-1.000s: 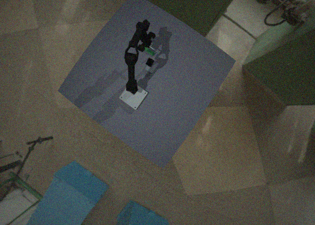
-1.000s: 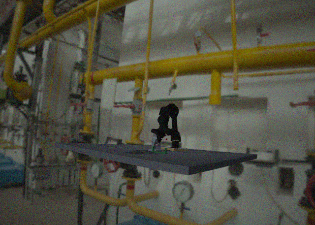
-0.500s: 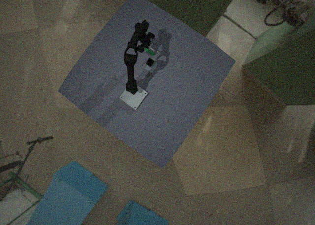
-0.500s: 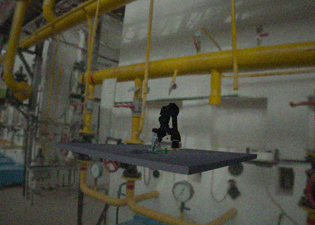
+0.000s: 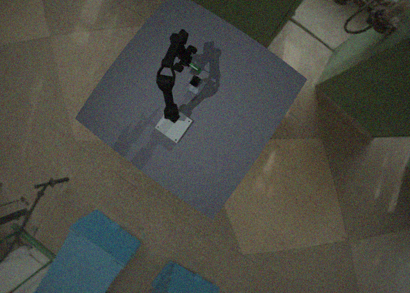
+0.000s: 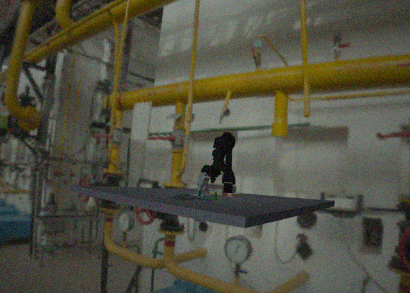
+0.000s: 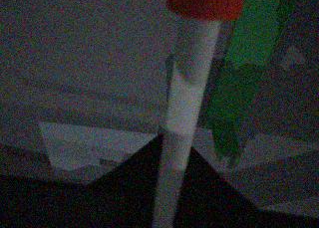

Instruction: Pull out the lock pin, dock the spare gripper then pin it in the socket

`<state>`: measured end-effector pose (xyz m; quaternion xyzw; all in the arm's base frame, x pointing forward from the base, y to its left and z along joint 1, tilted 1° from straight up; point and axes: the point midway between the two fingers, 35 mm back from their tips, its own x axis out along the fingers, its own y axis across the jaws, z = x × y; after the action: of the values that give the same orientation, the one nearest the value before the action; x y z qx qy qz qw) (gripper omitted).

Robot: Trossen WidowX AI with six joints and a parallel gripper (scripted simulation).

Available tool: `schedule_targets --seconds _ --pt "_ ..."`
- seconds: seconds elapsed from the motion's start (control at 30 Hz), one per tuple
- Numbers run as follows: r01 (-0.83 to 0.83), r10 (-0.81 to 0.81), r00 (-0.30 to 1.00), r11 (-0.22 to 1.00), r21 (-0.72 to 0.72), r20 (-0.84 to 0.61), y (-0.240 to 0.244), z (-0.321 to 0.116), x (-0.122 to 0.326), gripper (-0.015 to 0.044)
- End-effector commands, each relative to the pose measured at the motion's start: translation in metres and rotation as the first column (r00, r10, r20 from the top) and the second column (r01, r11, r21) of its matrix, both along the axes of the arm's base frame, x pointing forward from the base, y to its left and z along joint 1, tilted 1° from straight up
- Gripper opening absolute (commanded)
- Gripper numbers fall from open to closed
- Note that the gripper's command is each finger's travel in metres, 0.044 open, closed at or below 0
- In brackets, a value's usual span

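The gripper [image 7: 175, 147] [image 5: 188, 61] is shut on the lock pin's pale shaft. The lock pin [image 7: 186, 96] has a red head [image 7: 206, 3] and stands out beyond the dark fingertips, slightly tilted in the wrist view. A green part [image 7: 245, 64] [image 5: 193, 65] shows behind and beside the pin in the wrist view; touching or apart cannot be told. A pale upright structure [image 6: 202, 181], perhaps the mount, stands beside the arm's end in the exterior view. The socket and the spare gripper cannot be made out clearly; a black block [image 5: 195, 81] lies near the green part.
The arm's pale base plate [image 5: 174, 131] is on the grey table [image 5: 231, 134]. A small white piece [image 5: 193, 89] adjoins the black block, between the base and the green part. Low green pieces [image 6: 216, 195] stand on the table below the arm.
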<state>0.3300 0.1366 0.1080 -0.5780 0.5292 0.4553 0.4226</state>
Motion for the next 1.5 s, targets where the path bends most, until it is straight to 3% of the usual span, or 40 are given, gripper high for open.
schedule_targets --seconds 0.0,0.43,1.03,1.47 --pt "-0.004 0.004 1.000 1.000 0.003 -0.003 0.000 0.002 -0.014 0.0000" --pt "-0.016 0.016 1.000 1.000 0.004 -0.004 -0.004 0.003 -0.041 0.0000" --pt "-0.022 0.022 1.000 1.000 0.008 0.004 -0.002 -0.051 -0.042 0.0000" --pt "-0.021 0.021 1.000 1.000 0.010 0.006 -0.010 -0.045 -0.043 0.0000"
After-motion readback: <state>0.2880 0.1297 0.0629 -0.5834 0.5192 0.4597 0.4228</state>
